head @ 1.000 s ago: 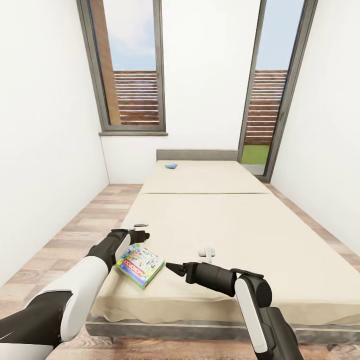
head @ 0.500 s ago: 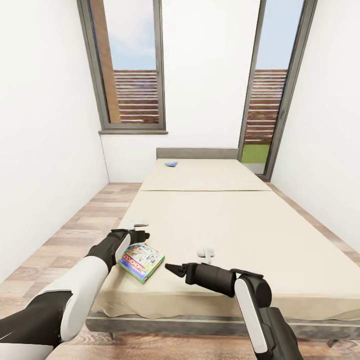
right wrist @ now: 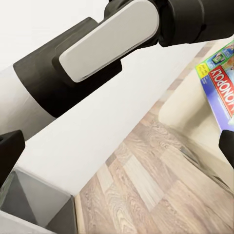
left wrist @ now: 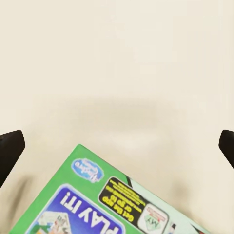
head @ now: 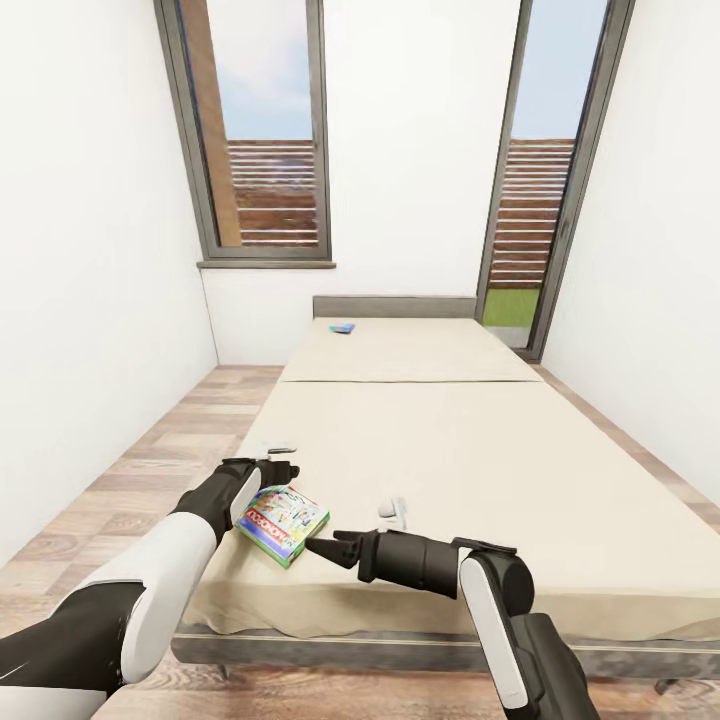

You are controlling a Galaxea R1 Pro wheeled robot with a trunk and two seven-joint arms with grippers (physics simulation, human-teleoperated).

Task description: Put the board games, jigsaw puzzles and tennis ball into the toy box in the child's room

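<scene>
A green-edged colourful board game [head: 283, 522] lies flat near the bed's [head: 450, 450] front left corner. My left gripper [head: 285, 461] hovers open just above its far edge. In the left wrist view the box [left wrist: 107, 200] lies between and below the spread fingertips [left wrist: 9, 148]. My right gripper [head: 322, 548] points left, its tips almost at the box's near right corner, open and empty. The box's edge [right wrist: 220, 78] appears past the left forearm [right wrist: 107, 39] in the right wrist view. A small blue board game [head: 342, 328] rests far off by the headboard.
The cream bed runs away from me between white walls, with wood-plank floor [head: 170, 440] on its left and a narrower strip on its right. A window [head: 262, 150] and a glass door [head: 530, 200] are in the far wall. Floor [right wrist: 146, 185] lies below the mattress edge.
My right arm has swung left, bringing its tips close to the green-edged box. The view shifted slightly a second ago. The left arm has stayed put.
</scene>
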